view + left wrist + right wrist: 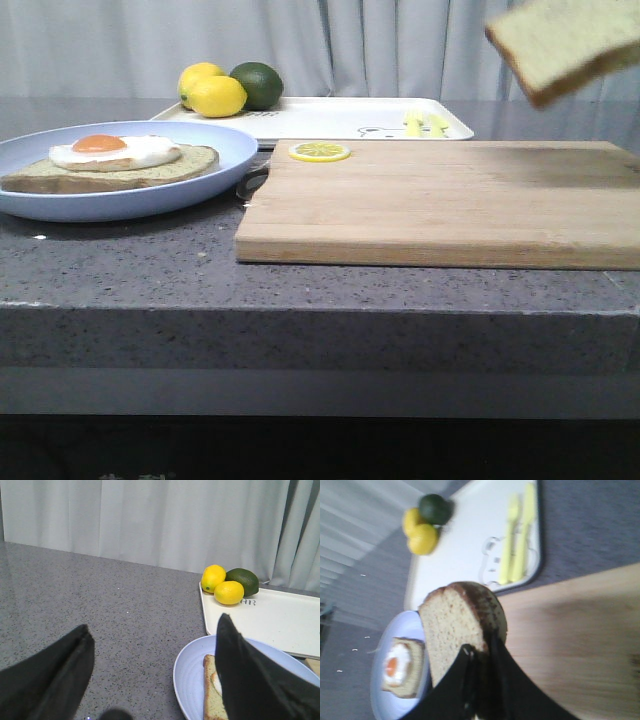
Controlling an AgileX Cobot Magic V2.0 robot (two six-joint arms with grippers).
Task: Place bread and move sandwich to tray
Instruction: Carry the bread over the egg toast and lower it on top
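My right gripper (480,652) is shut on the bread (462,625), a thick speckled slice with a brown crust. It hangs tilted in the air at the upper right of the front view (570,45), above the wooden cutting board (450,200). The sandwich (115,165), a thin slice with a fried egg, lies on the pale blue plate (60,200) at the left; it also shows in the right wrist view (400,667). The white tray (340,118) lies behind. My left gripper (152,640) is open and empty, above the counter at the plate's (190,680) edge.
Two lemons (210,92) and an avocado (258,84) sit at the tray's far left corner. A yellow knife and fork (425,124) lie on the tray's right part. A lemon slice (319,151) lies at the board's far left corner. The dark counter's (150,260) edge runs along the front.
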